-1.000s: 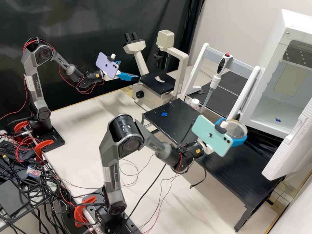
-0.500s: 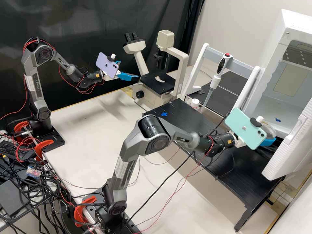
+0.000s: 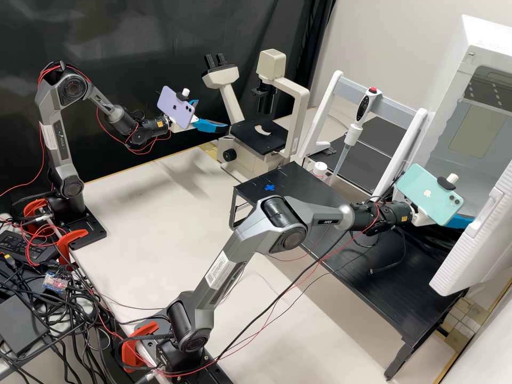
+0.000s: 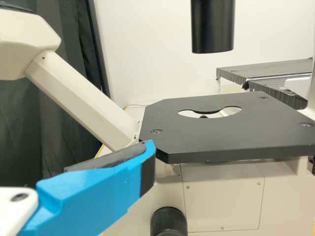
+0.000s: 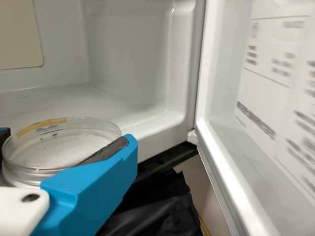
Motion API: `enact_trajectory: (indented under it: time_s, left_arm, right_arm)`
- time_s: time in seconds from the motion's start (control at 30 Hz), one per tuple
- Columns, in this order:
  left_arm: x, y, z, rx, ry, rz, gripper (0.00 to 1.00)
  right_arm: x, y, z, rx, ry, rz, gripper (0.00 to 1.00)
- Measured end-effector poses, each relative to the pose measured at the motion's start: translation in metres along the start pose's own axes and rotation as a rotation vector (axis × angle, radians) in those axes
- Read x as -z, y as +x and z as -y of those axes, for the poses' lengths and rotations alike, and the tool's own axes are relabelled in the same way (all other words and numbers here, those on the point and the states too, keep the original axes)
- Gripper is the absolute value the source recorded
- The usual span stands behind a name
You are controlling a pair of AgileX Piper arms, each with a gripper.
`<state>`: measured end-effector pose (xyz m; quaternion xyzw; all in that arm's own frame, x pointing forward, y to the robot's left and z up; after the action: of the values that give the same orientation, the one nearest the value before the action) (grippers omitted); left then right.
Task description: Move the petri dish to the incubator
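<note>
The white table is bright, with soft grey shadows on it, but the black curtain looks dark. Inside, the incubator is light, with little shiny spots.

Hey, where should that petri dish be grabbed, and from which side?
I'd grip the petri dish by opposite points of its round side wall, coming in level from the side away from the incubator. It's shallow and lies roughly flat, so that should leave the underside free for setting down. The right hand has it across the sides like that now.
</note>
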<state>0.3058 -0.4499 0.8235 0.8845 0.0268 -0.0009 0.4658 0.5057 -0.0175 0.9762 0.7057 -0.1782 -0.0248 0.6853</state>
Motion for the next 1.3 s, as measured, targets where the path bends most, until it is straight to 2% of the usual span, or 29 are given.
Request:
enact_trajectory:
  time_s: [0.07, 0.27, 0.33, 0.37, 0.4, 0.43, 0.47, 0.7, 0.8, 1.0, 1.13, 1.3]
  left_arm:
    - [0.0, 0.0, 0.0, 0.0, 0.0, 0.0, 1.0]
    - [0.0, 0.0, 0.0, 0.0, 0.0, 0.0, 1.0]
    - [0.0, 0.0, 0.0, 0.0, 0.0, 0.0, 1.0]
    - [0.0, 0.0, 0.0, 0.0, 0.0, 0.0, 1.0]
    - [0.0, 0.0, 0.0, 0.0, 0.0, 0.0, 1.0]
    - [0.0, 0.0, 0.0, 0.0, 0.0, 0.0, 1.0]
    - [0.0, 0.0, 0.0, 0.0, 0.0, 0.0, 1.0]
    - [0.0, 0.0, 0.0, 0.0, 0.0, 0.0, 1.0]
    - [0.0, 0.0, 0.0, 0.0, 0.0, 0.0, 1.0]
    - [0.0, 0.0, 0.0, 0.0, 0.0, 0.0, 1.0]
    - [0.0, 0.0, 0.0, 0.0, 0.0, 0.0, 1.0]
    - [0.0, 0.0, 0.0, 0.0, 0.0, 0.0, 1.0]
  right_arm:
    - [0.002, 0.005, 0.001, -0.005, -0.015, 0.004, 0.0]
    - [0.007, 0.018, 0.003, -0.017, -0.03, 0.032, 0.0]
    - [0.009, 0.021, 0.004, -0.02, -0.033, 0.041, 0.0]
    - [0.009, 0.022, 0.004, -0.021, -0.021, 0.045, 0.0]
    - [0.011, 0.024, 0.005, -0.021, -0.034, 0.05, 0.0]
    - [0.011, 0.025, 0.006, -0.021, -0.023, 0.052, 0.0]
    - [0.012, 0.026, 0.006, -0.018, -0.034, 0.056, 0.0]
    - [0.018, 0.031, 0.012, 0.027, -0.027, 0.056, 0.0]
    - [0.02, 0.033, 0.014, 0.034, -0.045, 0.057, 0.0]
    - [0.022, 0.035, 0.015, 0.04, -0.055, 0.059, 0.0]
    - [0.028, 0.037, 0.026, 0.077, -0.043, 0.021, 0.0]
    - [0.029, 0.042, 0.033, 0.085, -0.029, 0.005, 0.0]
